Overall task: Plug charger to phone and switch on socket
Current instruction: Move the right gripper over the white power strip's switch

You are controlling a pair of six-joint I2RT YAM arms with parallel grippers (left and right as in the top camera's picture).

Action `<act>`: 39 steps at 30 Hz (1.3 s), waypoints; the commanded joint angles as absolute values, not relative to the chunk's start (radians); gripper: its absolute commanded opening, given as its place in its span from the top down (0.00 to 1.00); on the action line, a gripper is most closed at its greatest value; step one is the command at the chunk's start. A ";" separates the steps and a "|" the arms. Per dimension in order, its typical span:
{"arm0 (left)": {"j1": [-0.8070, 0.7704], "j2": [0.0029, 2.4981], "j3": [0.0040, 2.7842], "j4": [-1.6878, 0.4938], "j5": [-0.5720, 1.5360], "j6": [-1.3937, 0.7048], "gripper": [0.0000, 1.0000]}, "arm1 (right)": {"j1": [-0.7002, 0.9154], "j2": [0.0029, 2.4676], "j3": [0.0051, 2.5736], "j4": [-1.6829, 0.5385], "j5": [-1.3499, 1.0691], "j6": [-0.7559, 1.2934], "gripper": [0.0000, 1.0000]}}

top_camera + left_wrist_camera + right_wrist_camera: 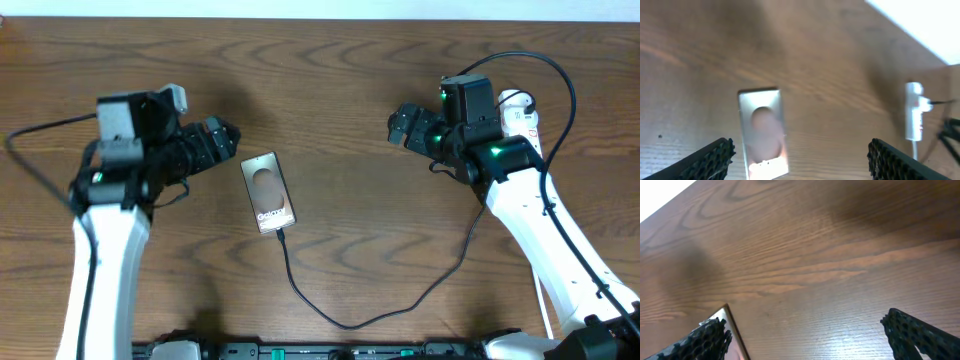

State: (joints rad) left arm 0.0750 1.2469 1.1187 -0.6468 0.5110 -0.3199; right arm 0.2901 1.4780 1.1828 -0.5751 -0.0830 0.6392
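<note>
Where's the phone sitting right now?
Overhead, the phone lies flat on the table, left of centre, just beside the left end effector, with the cable meeting its lower end.

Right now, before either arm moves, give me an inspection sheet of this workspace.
Surface: brown wood-grain table; no spills or damage seen.
Job's things: phone lies flat, lettering up, between the arms. The socket sits at the far right, partly hidden behind the right arm; its switch state cannot be told.
Clutter: nothing seen.
Grippers: left gripper and right gripper are both open and empty, one on either side of the phone.
Cables: charger loops from the phone's near edge round toward the socket; whether its tip is fully seated cannot be told.
Surroundings: white area beyond the far edge; dark rig bar along the near edge.
</note>
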 commanded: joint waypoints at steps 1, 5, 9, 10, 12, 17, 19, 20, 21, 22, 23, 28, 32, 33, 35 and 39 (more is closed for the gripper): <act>0.066 1.165 1.120 -0.648 0.543 -0.305 0.11 | 0.281 1.461 1.188 -0.547 -0.150 0.626 0.01; 0.066 1.122 1.120 -0.647 0.543 -0.308 0.11 | 0.207 1.425 1.222 -0.576 -0.175 0.602 0.01; 0.066 1.116 1.120 -0.647 0.543 -0.308 0.11 | 0.052 1.404 1.277 -0.646 -0.221 0.526 0.01; 0.066 1.116 1.120 -0.647 0.543 -0.308 0.11 | -0.011 1.406 1.298 -0.677 -0.257 0.489 0.01; 0.066 1.116 1.120 -0.647 0.543 -0.308 0.11 | -0.100 1.408 1.324 -0.721 -0.319 0.437 0.01; 0.066 1.116 1.120 -0.644 0.542 -0.308 0.11 | -0.405 1.409 1.368 -0.832 -0.450 0.278 0.01; 0.066 1.116 1.120 -0.641 0.538 -0.307 0.11 | -0.493 1.412 1.368 -0.842 -0.463 0.232 0.01; 0.066 1.116 1.120 -0.639 0.537 -0.308 0.11 | -0.533 1.417 1.368 -0.844 -0.467 0.201 0.01; 0.066 1.116 1.120 -0.637 0.533 -0.308 0.11 | -0.574 1.427 1.368 -0.842 -0.471 0.163 0.02; 0.066 1.116 1.119 -0.630 0.531 -0.308 0.11 | -0.616 1.448 1.368 -0.829 -0.486 0.085 0.02; 0.066 1.116 1.119 -0.626 0.531 -0.308 0.11 | -0.633 1.465 1.368 -0.820 -0.489 0.045 0.01; 0.066 1.117 1.119 -0.616 0.531 -0.308 0.10 | -0.646 1.602 1.368 -0.742 -0.523 -0.047 0.01; 0.066 1.117 1.119 -0.624 0.531 -0.308 0.10 | -0.630 1.736 1.368 -0.645 -0.592 -0.067 0.01; 0.066 1.117 1.119 -0.625 0.531 -0.308 0.10 | -0.624 1.761 1.368 -0.629 -0.612 -0.083 0.01; 0.066 1.117 1.119 -0.625 0.531 -0.308 0.10 | -0.606 1.826 1.368 -0.596 -0.644 -0.113 0.01; 0.066 1.117 1.119 -0.625 0.531 -0.308 0.10 | -0.545 1.920 1.368 -0.563 -0.645 -0.194 0.01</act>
State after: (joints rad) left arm 0.0685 1.1233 1.1187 -0.6247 0.5255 -0.3164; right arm -0.5945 1.8801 1.3552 -0.5743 -0.5949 -0.0963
